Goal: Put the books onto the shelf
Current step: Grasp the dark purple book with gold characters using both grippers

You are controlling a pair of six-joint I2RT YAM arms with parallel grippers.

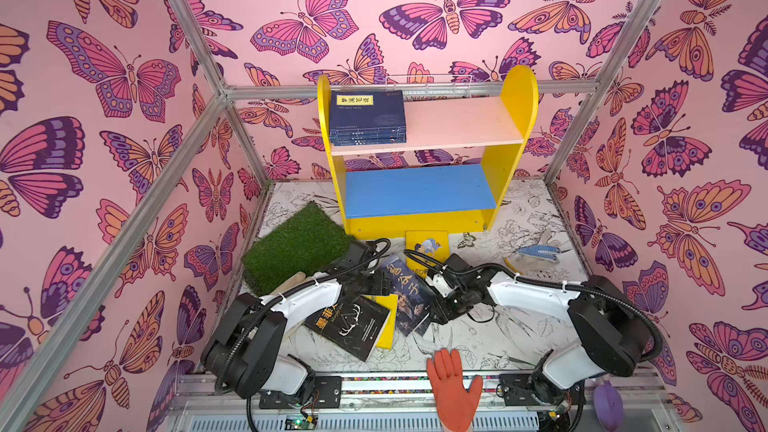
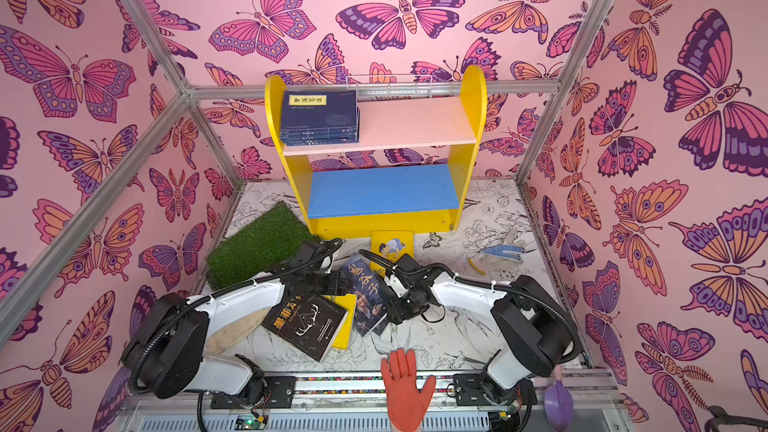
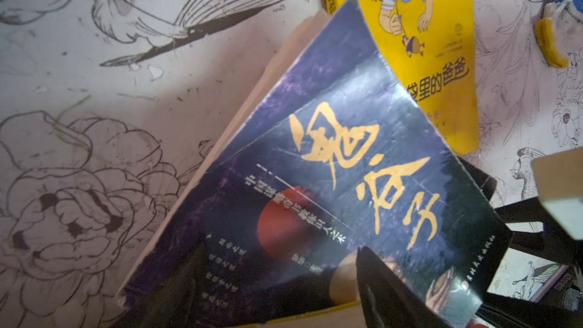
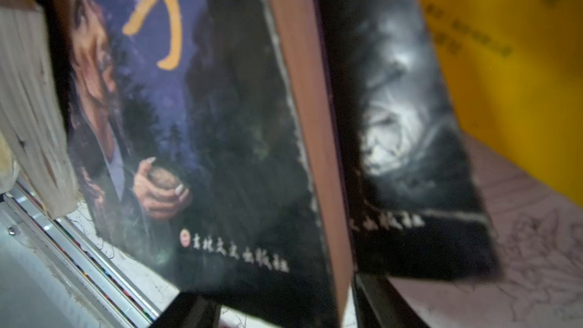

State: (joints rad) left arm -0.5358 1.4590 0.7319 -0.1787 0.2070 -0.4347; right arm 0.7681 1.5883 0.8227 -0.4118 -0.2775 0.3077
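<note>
The right pincer [image 1: 435,312] is part open at the near corner of the portrait-cover book [image 1: 409,297], which stands tilted between it and the left pincer [image 3: 280,257]. The left pincer's fingers are spread apart above the glossy cover and grip nothing. The shelf [image 1: 517,126] stands well beyond both pincers, with navy books [image 1: 368,118] stacked on its pink upper board.

A hold on one edge of a slick, floppy paperback could let it swing down, fan open or slide out during the carry. The spread left fingers sit in the book's way and may knock it. Its far corner overlaps the yellow cartoon-boy book [image 3: 435,58], which could be dragged along the surface. On the left pincer's side it lies close to the black antler book [image 1: 353,322] and might nudge it.

The portrait cover carries large gold 鬼谷子 and a small white publisher line ending 文史出版社. The yellow book shows 袋里的爸爸, and the black one shows gold 墨菲. The navy label looks like 梦溪笔谈.
</note>
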